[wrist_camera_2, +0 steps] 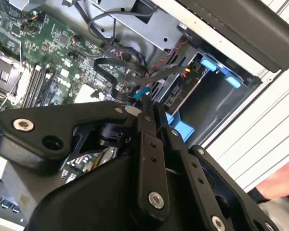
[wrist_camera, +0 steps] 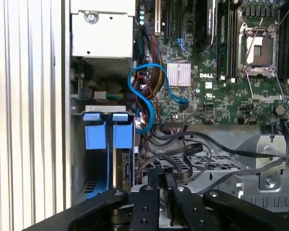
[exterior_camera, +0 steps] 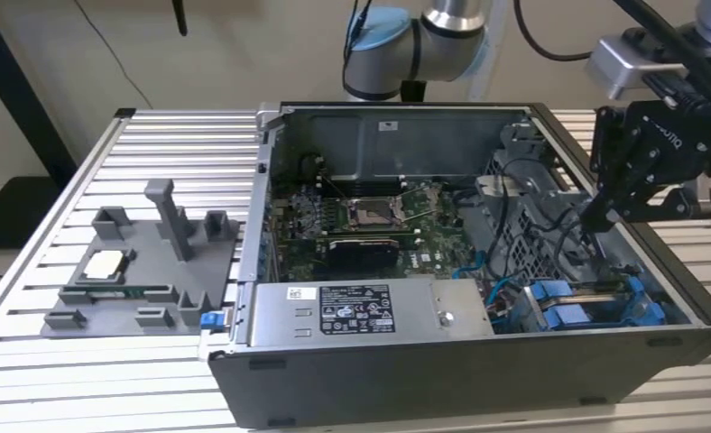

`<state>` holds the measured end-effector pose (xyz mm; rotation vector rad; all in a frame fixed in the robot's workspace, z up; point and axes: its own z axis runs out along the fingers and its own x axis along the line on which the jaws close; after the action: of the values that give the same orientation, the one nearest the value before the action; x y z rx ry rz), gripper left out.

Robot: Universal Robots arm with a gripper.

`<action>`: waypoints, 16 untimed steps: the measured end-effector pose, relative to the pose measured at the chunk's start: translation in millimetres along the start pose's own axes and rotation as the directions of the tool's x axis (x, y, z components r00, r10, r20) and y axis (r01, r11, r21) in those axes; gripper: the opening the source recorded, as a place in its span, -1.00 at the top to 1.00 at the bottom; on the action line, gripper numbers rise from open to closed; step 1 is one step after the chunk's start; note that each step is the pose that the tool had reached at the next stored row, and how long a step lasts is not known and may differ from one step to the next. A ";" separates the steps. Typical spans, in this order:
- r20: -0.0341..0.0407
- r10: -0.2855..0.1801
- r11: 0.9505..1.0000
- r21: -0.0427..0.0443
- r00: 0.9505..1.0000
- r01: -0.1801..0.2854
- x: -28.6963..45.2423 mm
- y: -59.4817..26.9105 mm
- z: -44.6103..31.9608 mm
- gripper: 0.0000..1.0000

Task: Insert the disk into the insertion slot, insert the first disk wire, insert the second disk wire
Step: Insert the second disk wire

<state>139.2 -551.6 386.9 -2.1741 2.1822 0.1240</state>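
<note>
— What do you count from your end?

— I see one open computer case [exterior_camera: 476,361], dark grey sheet metal, sitting on one ribbed counter [exterior_camera: 42,361] of pale slats. One green motherboard [wrist_camera: 221,91] lies flat inside, and one grey box [exterior_camera: 368,311] with a label sits by the front wall. Below the tool [exterior_camera: 600,216] there are two bright blue plastic tabs [wrist_camera: 108,130] side by side, ends of the carrier on the disk [exterior_camera: 596,302], which stands seated in its bay at the case's corner.

— And the tool?

— Black, jointed links with silver rivets; its fingers [wrist_camera_2: 147,113] sit narrow, nearly together, and I cannot tell whether anything is pinched between them. It hangs just above the bay, among loose black cables [wrist_camera: 192,149] and one blue one [wrist_camera: 144,91].

— Anything off to the side?

— One grey moulded fixture [exterior_camera: 139,271] on the counter, well away from the tool. Plain beige wall [exterior_camera: 259,45] behind.
</note>
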 end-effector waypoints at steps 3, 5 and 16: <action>0.000 -0.003 1.000 0.014 1.000 0.003 1.7 2.3 1.1 0.67; 0.000 -0.005 1.000 0.024 1.000 0.005 3.8 4.4 2.0 0.67; 0.000 -0.012 0.998 0.062 1.000 0.012 18.6 14.1 9.6 0.67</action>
<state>124.9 -569.1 375.7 -2.1542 2.1427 0.0554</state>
